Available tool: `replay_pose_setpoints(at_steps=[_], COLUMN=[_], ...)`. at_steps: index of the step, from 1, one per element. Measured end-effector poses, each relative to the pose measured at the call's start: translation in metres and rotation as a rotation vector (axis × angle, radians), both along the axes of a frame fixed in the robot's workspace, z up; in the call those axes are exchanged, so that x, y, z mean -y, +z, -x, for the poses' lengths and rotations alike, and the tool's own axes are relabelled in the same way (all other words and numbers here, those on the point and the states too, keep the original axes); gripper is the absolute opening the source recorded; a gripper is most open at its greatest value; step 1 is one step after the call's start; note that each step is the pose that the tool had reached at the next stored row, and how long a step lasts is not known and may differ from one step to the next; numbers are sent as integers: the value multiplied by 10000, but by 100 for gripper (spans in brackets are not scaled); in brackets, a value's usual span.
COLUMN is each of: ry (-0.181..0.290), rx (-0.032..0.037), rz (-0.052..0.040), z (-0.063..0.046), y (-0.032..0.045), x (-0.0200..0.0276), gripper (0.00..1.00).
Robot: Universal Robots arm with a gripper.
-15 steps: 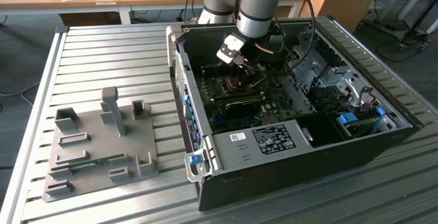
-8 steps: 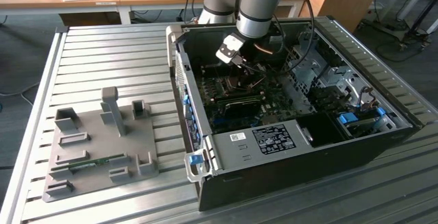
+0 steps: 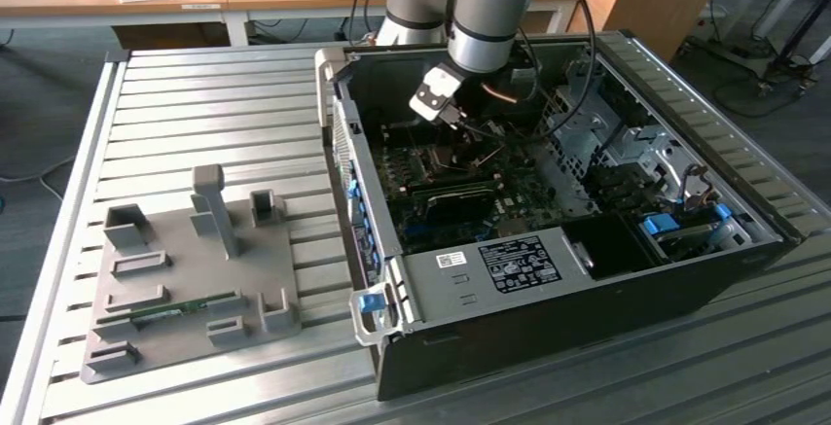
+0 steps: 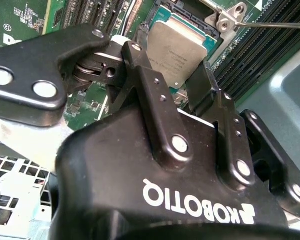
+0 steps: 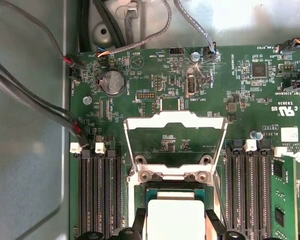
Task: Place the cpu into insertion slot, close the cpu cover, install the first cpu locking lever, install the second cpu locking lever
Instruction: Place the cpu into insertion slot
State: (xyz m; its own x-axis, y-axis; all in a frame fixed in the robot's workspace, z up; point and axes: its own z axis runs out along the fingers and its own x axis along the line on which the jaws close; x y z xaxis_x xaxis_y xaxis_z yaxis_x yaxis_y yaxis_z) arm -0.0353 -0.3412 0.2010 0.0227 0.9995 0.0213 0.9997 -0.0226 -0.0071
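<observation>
Tool (image 4: 171, 64) clamped on cpu (image 4: 176, 44) edges, over socket (image 5: 175, 193); cpu cover (image 5: 176, 119) flipped open.

Soft, even light fills the exterior view, though it is dimmer inside the computer case (image 3: 546, 333). In the second wrist view the cpu (image 4: 177, 50), clamped between the fingers (image 4: 155, 100), has a pale sheen (the fingers' screw heads glint too). In the first wrist view, beyond the fingers and the cpu cover (image 5: 175, 118), glare sparkles on the motherboard (image 5: 250, 100).
</observation>
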Motion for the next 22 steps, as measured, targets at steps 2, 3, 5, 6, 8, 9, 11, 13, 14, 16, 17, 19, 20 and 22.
replay_pose_setpoints(at_steps=[2,3,5,6,8,9,11,13,14,16,17,19,20,22], ry=[1,1,-1,0,0,-1,1,1,1,0,0,0,-1,-1], rx=[27,29,48,63,80,85,90,91,92,92,91,91,91,93], rz=[0,0,2,3,1,2,2,3,1,0,1,2,3,-1], z=[0,0,6,11,16,19,22,22,22,22,22,23,23,24], y=[0,0,0,0,-7,-11,-16,-18,-21,-29,-29,-29,-29,-33], x=[0,0,0,0,0,1,1,0,0,0,0,1,0,-4], gripper=[54,54,54,54,54,54,54,54,54,54,54,54,54,54])
